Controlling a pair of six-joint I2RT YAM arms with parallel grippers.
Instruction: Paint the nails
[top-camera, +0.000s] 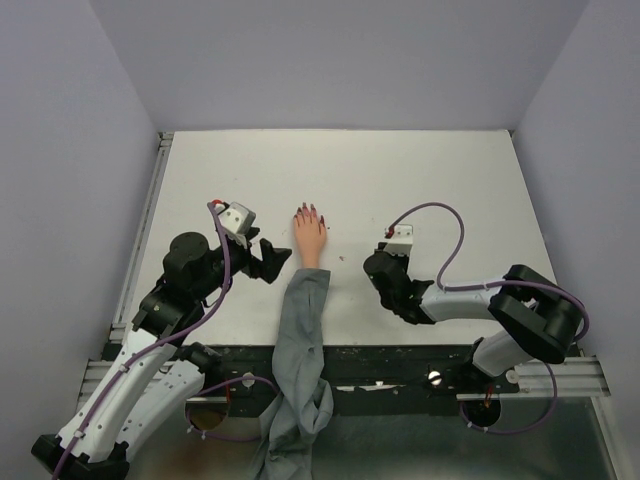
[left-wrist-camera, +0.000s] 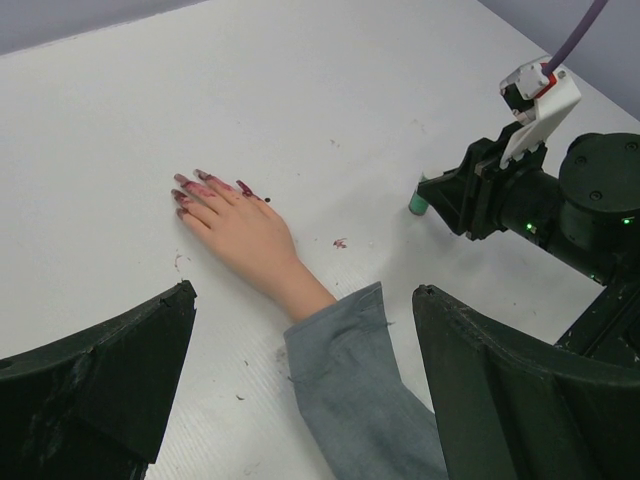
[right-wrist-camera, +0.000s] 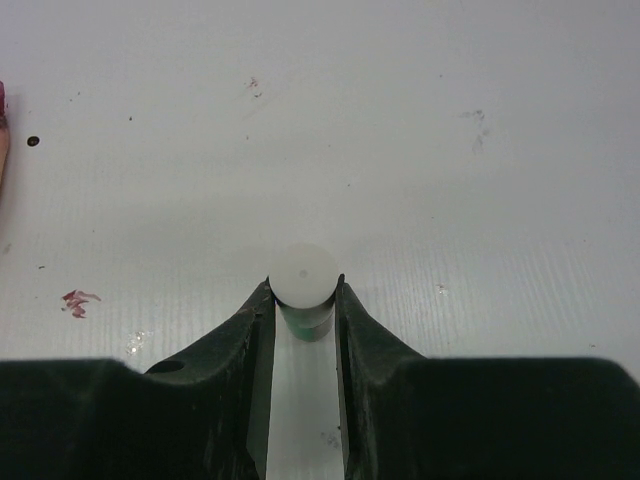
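Note:
The peach mannequin hand (top-camera: 310, 238) lies palm down mid-table, its grey sleeve (top-camera: 305, 330) running to the near edge. Its dark red-purple nails (top-camera: 305, 210) point away; they show in the left wrist view (left-wrist-camera: 190, 190) with smeared paint on the fingertips. My left gripper (top-camera: 283, 257) is open and empty just left of the wrist, its jaws pointing toward the hand from above the table. My right gripper (top-camera: 384, 262) is to the right of the hand, shut on the white cap (right-wrist-camera: 305, 274) of a small green bottle (right-wrist-camera: 306, 322), also seen in the left wrist view (left-wrist-camera: 420, 202).
Small red paint smears mark the white table (top-camera: 440, 180) right of the hand (left-wrist-camera: 340, 242) (right-wrist-camera: 75, 300). Lilac walls enclose the table on three sides. A metal rail (top-camera: 400, 370) runs along the near edge, and purple cables loop off both arms.

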